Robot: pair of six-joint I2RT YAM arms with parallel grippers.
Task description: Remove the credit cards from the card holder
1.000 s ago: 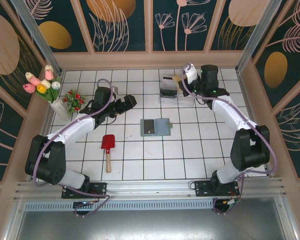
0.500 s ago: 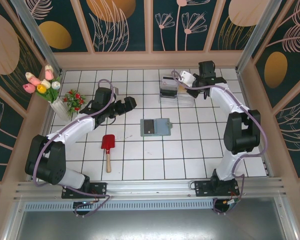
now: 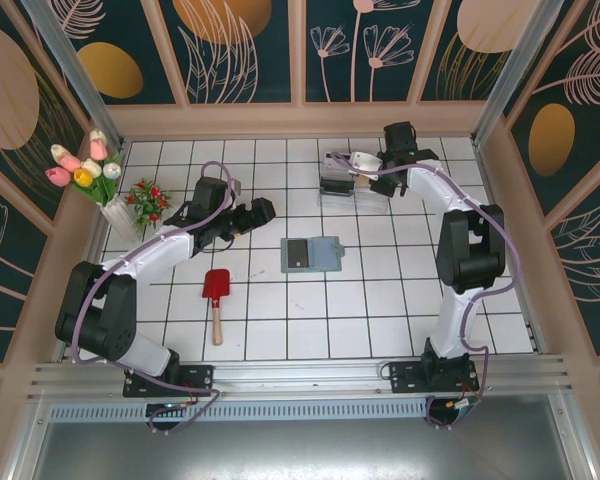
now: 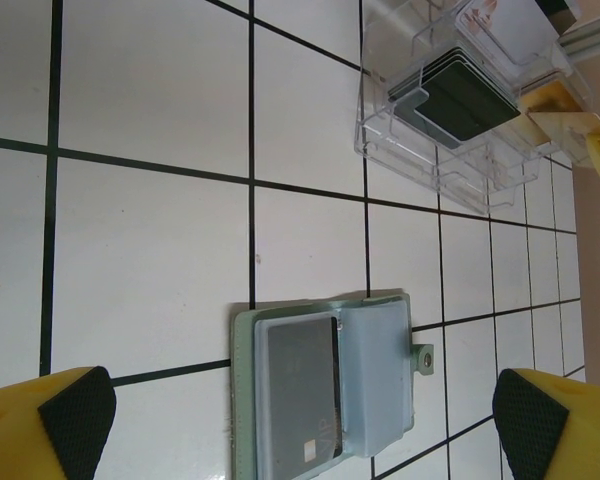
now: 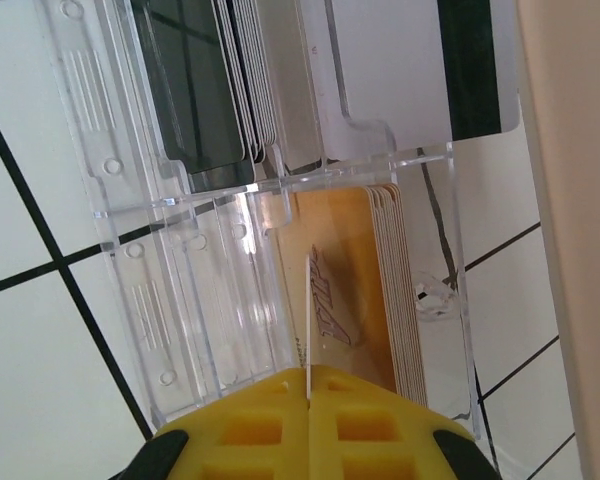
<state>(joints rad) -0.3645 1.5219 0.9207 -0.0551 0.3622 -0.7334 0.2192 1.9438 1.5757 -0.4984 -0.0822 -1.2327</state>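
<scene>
The counter (image 3: 280,320) is covered with white square tiles with black lines, and dark walls painted with flowers stand around it. The left arm goes from its base at the near left, bends at the elbow and stretches low towards the middle. Its left hand (image 3: 260,212) is wide open, with the black pads (image 4: 75,425) far from each other. Just beyond it the small flat grey-green card holder (image 4: 325,385) lies unfolded on the tiles, and a dark credit card (image 4: 298,385) sits in its left pocket. The right arm rises straight from its base and reaches to the far side. There the right hand (image 5: 308,385) points down over the clear plastic boxes (image 3: 336,190). Its yellow fingers (image 5: 250,420) are closed on a thin card (image 5: 308,320), seen by its edge, above a compartment of tan-gold cards (image 5: 380,290).
</scene>
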